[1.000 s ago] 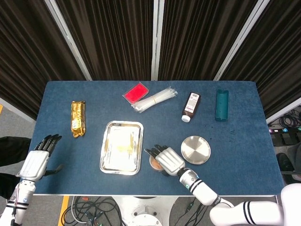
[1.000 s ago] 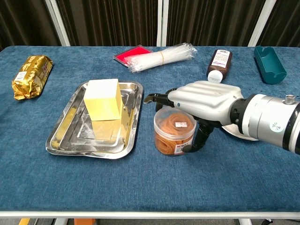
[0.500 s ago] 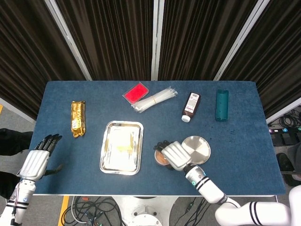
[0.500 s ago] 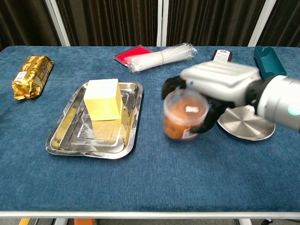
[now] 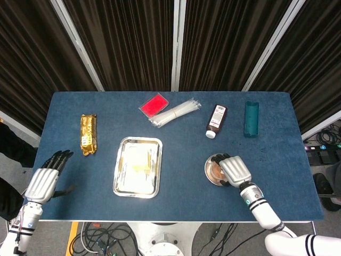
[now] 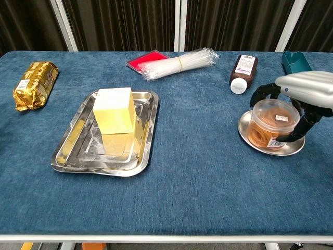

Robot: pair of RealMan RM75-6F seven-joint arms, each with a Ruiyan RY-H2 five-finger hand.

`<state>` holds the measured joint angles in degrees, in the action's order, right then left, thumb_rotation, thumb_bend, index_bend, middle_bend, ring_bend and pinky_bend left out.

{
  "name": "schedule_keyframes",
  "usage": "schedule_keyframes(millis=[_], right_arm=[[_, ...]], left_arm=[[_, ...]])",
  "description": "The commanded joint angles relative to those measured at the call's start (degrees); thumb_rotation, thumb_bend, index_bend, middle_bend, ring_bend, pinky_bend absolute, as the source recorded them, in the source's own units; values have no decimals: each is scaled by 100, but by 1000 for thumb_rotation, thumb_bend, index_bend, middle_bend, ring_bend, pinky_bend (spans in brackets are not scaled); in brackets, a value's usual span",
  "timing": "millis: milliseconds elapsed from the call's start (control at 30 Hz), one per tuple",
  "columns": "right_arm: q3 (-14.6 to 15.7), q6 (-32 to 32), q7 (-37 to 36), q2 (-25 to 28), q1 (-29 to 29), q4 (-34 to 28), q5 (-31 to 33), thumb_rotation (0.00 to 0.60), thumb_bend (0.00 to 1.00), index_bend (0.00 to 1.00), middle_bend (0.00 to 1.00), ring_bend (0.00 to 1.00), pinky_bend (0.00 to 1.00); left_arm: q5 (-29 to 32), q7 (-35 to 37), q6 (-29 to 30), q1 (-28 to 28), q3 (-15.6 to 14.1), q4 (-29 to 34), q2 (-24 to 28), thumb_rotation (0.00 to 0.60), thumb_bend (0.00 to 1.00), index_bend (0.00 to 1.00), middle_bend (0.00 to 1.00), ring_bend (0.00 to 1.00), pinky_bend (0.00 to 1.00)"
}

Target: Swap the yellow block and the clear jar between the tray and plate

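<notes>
One clear jar [image 6: 272,124] of orange bands, white-labelled lid.

A pale yellow rectangular block [image 6: 113,110] stands in a shiny silver metal tray [image 6: 71,149] on the deep blue cloth-covered table [image 6: 182,192]. The clear plastic jar [image 6: 270,124] shows orange-brown contents on a round silver metal plate [image 6: 247,136]. At the tray's ten o'clock lies a crinkled gold foil packet [image 6: 34,84]; at twelve, a flat red case [image 6: 143,60]; at two, a brown white-capped bottle [image 6: 242,71].
</notes>
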<state>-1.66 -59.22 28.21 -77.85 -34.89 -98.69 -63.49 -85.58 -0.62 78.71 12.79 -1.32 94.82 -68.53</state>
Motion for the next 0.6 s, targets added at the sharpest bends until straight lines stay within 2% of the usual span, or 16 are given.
schedule_keyframes(millis=[33,167,233,300,333,400,467,600], right_arm=[[-10,2,-170,-71,49,148,-91,600,208,368,404,385,502],[-35,-29,-273,-105,94,283,-129,600,203,353,397,381,482],[-23,-20,-313,-77,123,317,-128,600,178,283,374,326,424],[-16,-17,-375,-40,152,325,-150,600,83,125,256,151,276],[-20,-15,-484,-12,176,315,-194,600,28,46,160,56,157],[-31,-23,-664,53,218,288,-268,600,0,0,50,0,30],[-43,-80,-815,138,277,240,-352,600,0,0,6,0,0],[-45,-404,-1058,380,490,43,-575,600,0,0,0,0,0]], left_arm=[[0,-12,-5,-9,12,20,13,600,167,62,44,0,173],[-9,-27,-20,-20,25,39,15,600,167,62,44,0,173],[-16,-29,-27,-22,34,39,15,600,167,62,44,0,173],[-20,-39,-20,-25,50,31,15,600,167,62,44,0,174],[-25,-33,-9,-27,65,34,15,600,167,62,44,0,173],[-38,-16,11,-34,81,45,21,600,167,62,44,0,174],[-63,-27,32,-41,91,60,33,600,166,62,44,0,173],[-111,-34,103,-74,105,123,52,600,161,62,44,0,174]])
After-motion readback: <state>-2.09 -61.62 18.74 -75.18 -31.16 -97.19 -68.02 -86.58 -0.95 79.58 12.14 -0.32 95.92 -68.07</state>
